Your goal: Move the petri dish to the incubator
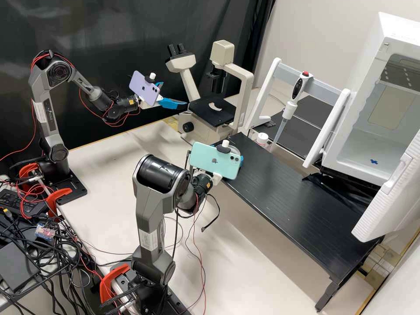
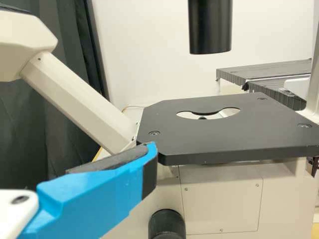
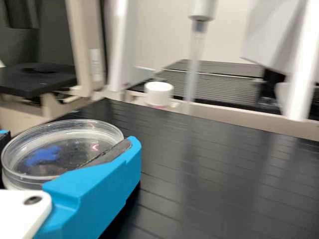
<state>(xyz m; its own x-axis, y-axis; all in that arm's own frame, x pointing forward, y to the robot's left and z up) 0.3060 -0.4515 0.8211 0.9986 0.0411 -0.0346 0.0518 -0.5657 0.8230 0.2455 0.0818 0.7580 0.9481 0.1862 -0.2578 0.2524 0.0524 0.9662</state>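
With its fingers clamped on the sides of the petri dish (image 3: 82, 145), the right hand (image 1: 241, 160) is over the near end of the black slatted platform (image 1: 293, 188). In the right wrist view, the dish sits between the fingertips of the right hand (image 3: 67, 138), a blue mark showing through its clear plastic; whether its underside touches the platform, I cannot tell. The incubator (image 1: 372, 57) is well apart from the right hand, ahead of it and to its right, its door (image 1: 393, 188) standing open and a small blue cross (image 1: 374, 162) on its floor inside.

Farther over, the left hand (image 1: 175, 94) has its blue fingers spread apart, near the black stage (image 2: 224, 137) of the microscope (image 1: 199, 129). That stage lies ahead of the left hand and has a rounded cut-out in its middle; below it on the microscope's body is a black knob (image 2: 167, 224).

Beyond the right hand, a white-capped bottle (image 1: 262, 138) stands near the platform's edge. Just past the bottle, a pipette with a red button (image 1: 295, 94) hangs upright on a white stand (image 1: 326, 89). Behind the fingers of the left hand a purple phone (image 1: 144, 89) is mounted on its arm, and a mint phone (image 1: 214, 162) is mounted behind those of the right. The pale desk (image 1: 131, 148) spreads beneath both hands.
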